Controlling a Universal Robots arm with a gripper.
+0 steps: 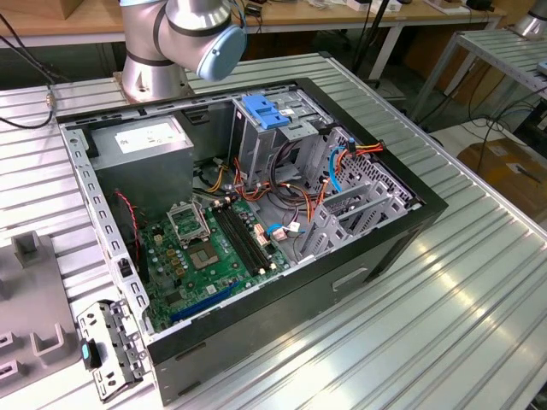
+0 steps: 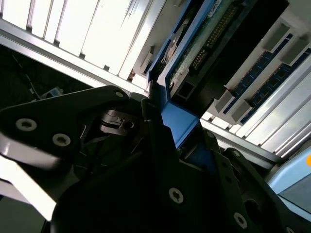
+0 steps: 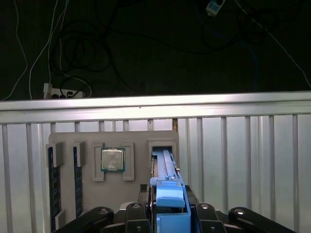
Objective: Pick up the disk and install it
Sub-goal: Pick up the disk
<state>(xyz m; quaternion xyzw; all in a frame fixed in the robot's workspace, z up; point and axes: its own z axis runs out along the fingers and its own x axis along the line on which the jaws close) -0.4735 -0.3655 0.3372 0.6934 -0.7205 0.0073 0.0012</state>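
We find the disk [image 3: 165,165] standing on edge in the end slot of the grey holder [image 3: 87,138], near the tabletop [image 3: 243,160] edge (presumably so its blue rail [image 3: 171,201] stays exposed for gripping). The gripper [image 3: 171,213] looks clamped on that rail, jaws pressed against both sides.

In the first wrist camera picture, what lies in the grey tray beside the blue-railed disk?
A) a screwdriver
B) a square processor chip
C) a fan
B: a square chip sits in its own recess of the grey tray, next to the disk.
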